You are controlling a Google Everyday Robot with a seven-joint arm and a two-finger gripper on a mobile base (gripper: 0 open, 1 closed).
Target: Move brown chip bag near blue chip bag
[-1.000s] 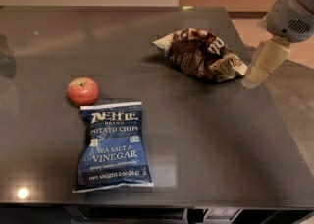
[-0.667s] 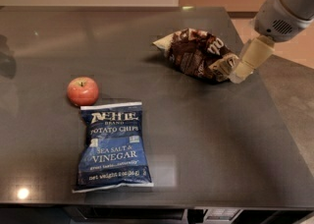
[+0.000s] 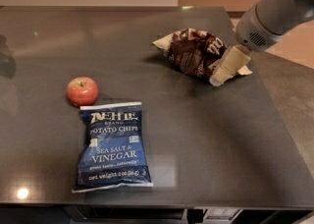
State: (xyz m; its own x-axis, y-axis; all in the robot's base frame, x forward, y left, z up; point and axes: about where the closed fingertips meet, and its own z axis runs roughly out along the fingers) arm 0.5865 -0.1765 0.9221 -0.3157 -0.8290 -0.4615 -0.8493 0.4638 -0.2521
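The brown chip bag point(image 3: 194, 53) lies wrinkled on the dark table point(image 3: 206, 139) at the back right, with cream ends and white lettering. The blue chip bag point(image 3: 114, 145) lies flat near the front left, lettered "Sea Salt & Vinegar". My gripper point(image 3: 222, 73) comes in from the upper right on a grey arm and sits at the right end of the brown bag, over its near corner. The two bags are well apart.
A red apple point(image 3: 82, 91) stands just behind the blue bag's top left corner. The table's front edge runs along the bottom and its right edge slants past my arm.
My gripper has moved left and slightly toward the table, from beside the brown bag's right end onto it. The bags and the apple have not moved.
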